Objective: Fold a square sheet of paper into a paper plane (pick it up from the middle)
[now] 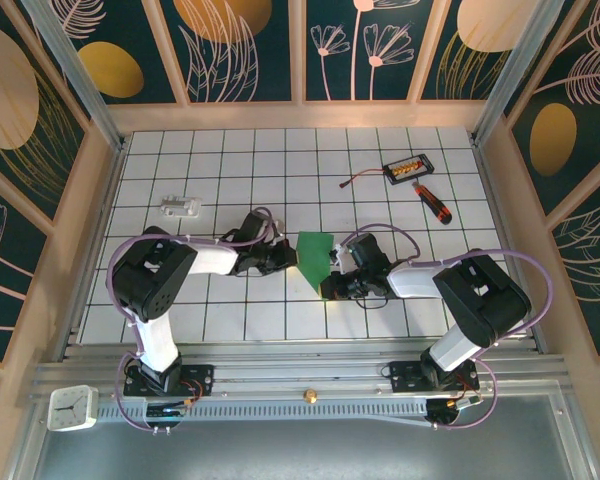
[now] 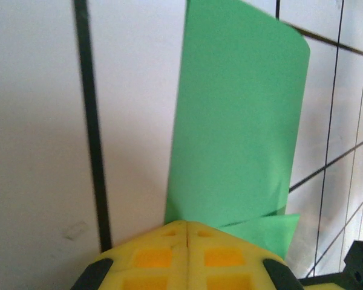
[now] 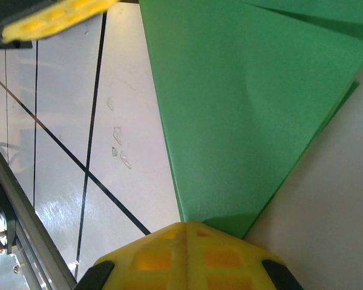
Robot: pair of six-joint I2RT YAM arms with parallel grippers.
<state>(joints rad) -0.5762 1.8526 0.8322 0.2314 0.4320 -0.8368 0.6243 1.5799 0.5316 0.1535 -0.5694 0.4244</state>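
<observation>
Right now the left end effector (image 2: pixel 186 225) has its two yellow halves pressed flat together, and the near edge of the green paper (image 2: pixel 236 121) comes out from between their tips, so it is pinching the paper. From there the paper runs up the middle of the left wrist frame, with its far end curling over at the upper right and a second green flap poking out at the lower right.

The right end effector (image 3: pixel 187 225) is likewise closed tight, nipping a pointed corner of the same paper. In its frame the paper fans out toward the upper right, and a second layer shows along its right edge.

Seen from above, both arms reach in toward the centre of the frame, and the paper sits between them as a small folded green shape over the white tiled surface (image 1: pixel 230 150). Well apart from it, in the upper right of the frame, lie a black-and-orange screwdriver (image 1: pixel 432 203) and a small black box (image 1: pixel 409 167) with orange parts. A little white part (image 1: pixel 180 207) lies at the upper left, and a small clock (image 1: pixel 72 407) sits at the lower left.
</observation>
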